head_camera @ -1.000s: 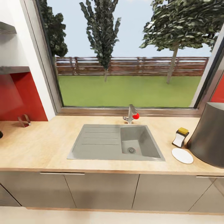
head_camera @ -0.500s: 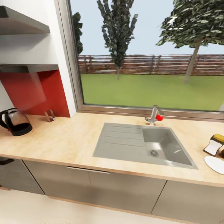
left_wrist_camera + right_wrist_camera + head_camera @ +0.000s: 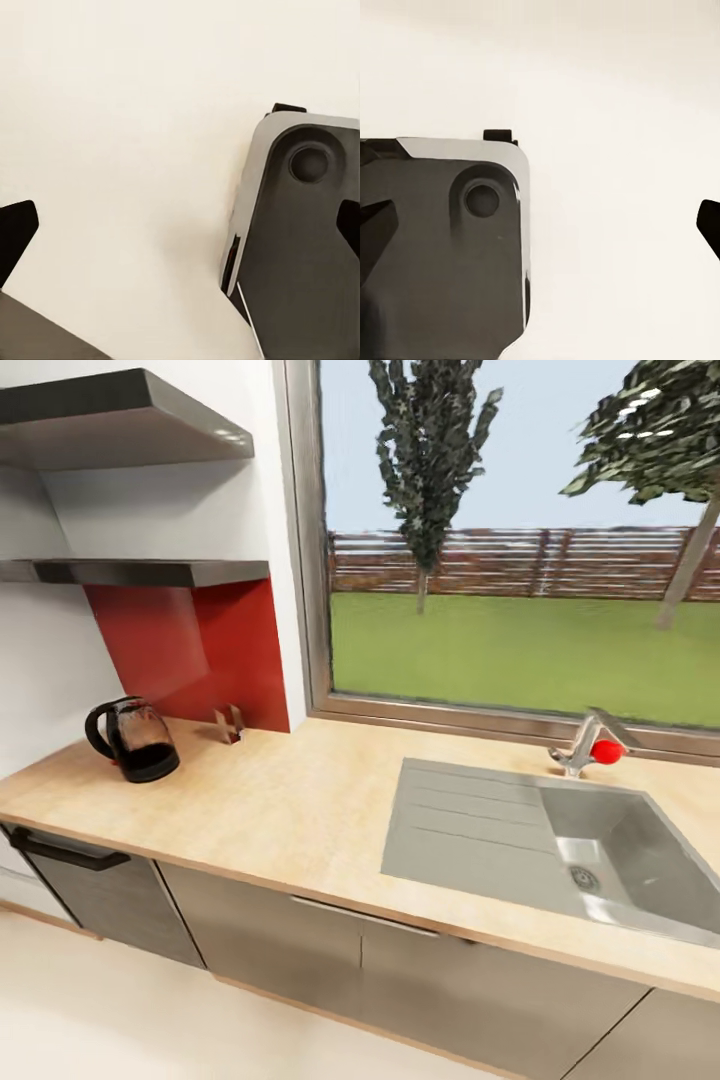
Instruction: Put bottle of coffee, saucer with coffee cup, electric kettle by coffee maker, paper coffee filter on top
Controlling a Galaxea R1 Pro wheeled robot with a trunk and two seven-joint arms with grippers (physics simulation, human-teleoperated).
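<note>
The electric kettle (image 3: 134, 740) stands upright on the wooden surface (image 3: 300, 810), well away from the sink (image 3: 560, 850) on the side of the red wall panel (image 3: 200, 645), with its handle turned away from the sink. The dark lower part is its own black base. Just beside the kettle, toward the sink and against the panel's foot, sits a small metal holder (image 3: 229, 723). Two grey shelves (image 3: 150, 572) hang above the kettle, and what shows of them carries nothing, and the bottle of coffee is not in this view. From the sink toward the kettle the wooden surface carries no coffee maker, so the kettle is judged not yet in its final place.

Both arms appear to hang low for travel. The left wrist view looks down at pale floor and a grey corner of the robot's base (image 3: 300, 225), with dark tips of the left gripper (image 3: 180, 225) at opposite edges of the picture: its fingers are spread wide and hold nothing. The right wrist view gives the mirror case, the right gripper (image 3: 540, 225) with fingers equally wide and empty over the floor.

The kettle seems the likely next thing to fetch, its handle offering the obvious hold.
</note>
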